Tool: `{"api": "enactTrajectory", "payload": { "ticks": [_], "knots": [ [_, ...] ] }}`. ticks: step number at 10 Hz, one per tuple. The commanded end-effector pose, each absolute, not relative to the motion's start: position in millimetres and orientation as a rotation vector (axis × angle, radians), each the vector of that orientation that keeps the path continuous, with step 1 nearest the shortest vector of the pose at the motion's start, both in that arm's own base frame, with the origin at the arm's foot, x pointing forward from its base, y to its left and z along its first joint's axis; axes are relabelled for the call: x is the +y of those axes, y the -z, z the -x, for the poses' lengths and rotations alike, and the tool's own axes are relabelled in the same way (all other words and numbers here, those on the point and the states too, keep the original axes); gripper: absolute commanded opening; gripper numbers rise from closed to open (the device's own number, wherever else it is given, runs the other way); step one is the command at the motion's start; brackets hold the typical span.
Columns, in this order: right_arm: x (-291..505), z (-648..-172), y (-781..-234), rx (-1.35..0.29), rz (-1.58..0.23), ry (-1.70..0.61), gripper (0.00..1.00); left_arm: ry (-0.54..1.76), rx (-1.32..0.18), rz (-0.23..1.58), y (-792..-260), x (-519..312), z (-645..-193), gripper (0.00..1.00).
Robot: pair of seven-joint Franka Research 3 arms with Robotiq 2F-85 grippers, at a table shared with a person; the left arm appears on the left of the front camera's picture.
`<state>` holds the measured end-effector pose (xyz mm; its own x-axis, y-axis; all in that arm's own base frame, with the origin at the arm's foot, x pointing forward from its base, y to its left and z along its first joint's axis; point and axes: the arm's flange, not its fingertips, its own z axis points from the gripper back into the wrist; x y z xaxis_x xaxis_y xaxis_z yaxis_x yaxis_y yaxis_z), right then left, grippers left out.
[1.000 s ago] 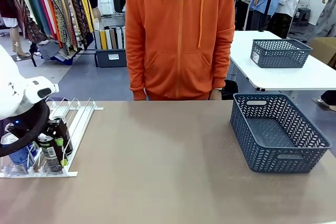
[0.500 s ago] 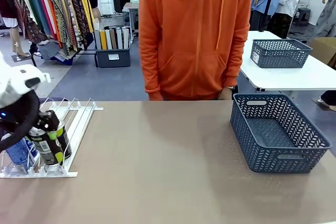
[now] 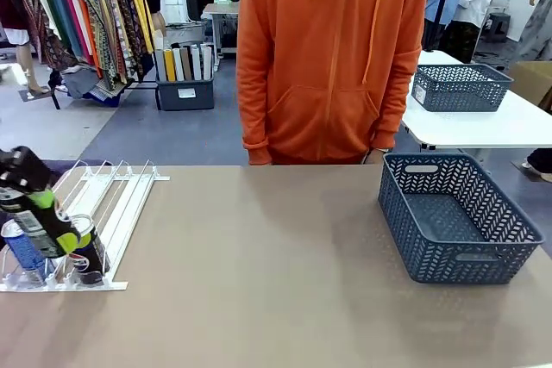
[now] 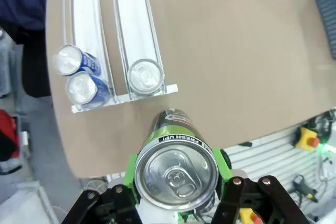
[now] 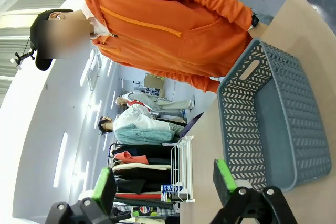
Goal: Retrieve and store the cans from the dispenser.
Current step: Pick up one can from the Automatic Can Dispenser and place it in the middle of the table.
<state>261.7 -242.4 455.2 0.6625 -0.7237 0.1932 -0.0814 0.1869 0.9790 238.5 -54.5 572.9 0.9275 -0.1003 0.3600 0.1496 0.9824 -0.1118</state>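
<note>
While my left gripper (image 4: 176, 170) is clamping a black can (image 4: 176, 163) just off the dispenser's (image 4: 131, 19) stopper end, where two blue cans (image 4: 84, 87) and another can (image 4: 146, 75) are sitting, I'm keeping my right gripper (image 5: 165, 178) spread, facing the basket (image 5: 273, 129).

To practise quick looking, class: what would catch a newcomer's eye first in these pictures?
The left pincer clamps a black can by the rack at the left of the table. Across it stands a person in bright orange, and a grey basket sits on the right.
</note>
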Motion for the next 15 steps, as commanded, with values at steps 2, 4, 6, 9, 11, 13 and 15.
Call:
{"api": "enactTrajectory", "payload": {
  "ticks": [2, 4, 6, 9, 11, 13, 15],
  "knots": [
    [-244.4, -263.6, -458.5, -0.778, -1.333, 0.509, 1.0, 0.113, -0.328, 0.113, -594.2, -63.4, -233.7, 0.0],
    [-244.4, -263.6, -458.5, -0.778, -1.333, 0.509, 1.0, 0.133, -0.345, 0.111, -592.7, -61.5, -229.4, 0.0],
    [-244.4, -263.6, -458.5, -0.778, -1.333, 0.509, 1.0, 0.133, -0.345, 0.111, -592.7, -61.5, -229.4, 0.0],
    [-244.4, -263.6, -458.5, -0.778, -1.333, 0.509, 1.0, 0.108, -0.362, 0.103, -567.6, -144.0, -251.3, 0.0],
    [-244.4, -263.6, -458.5, -0.778, -1.333, 0.509, 1.0, 0.181, -0.327, 0.229, -542.6, -227.7, -287.5, 0.0],
    [-244.4, -263.6, -458.5, -0.778, -1.333, 0.509, 1.0, 0.201, -0.31, 0.248, -511.0, -297.3, -315.9, 0.0],
    [-244.4, -263.6, -458.5, -0.778, -1.333, 0.509, 1.0, 0.293, -0.381, 0.15, -476.0, -360.5, -343.3, 0.0]
  ]
}}
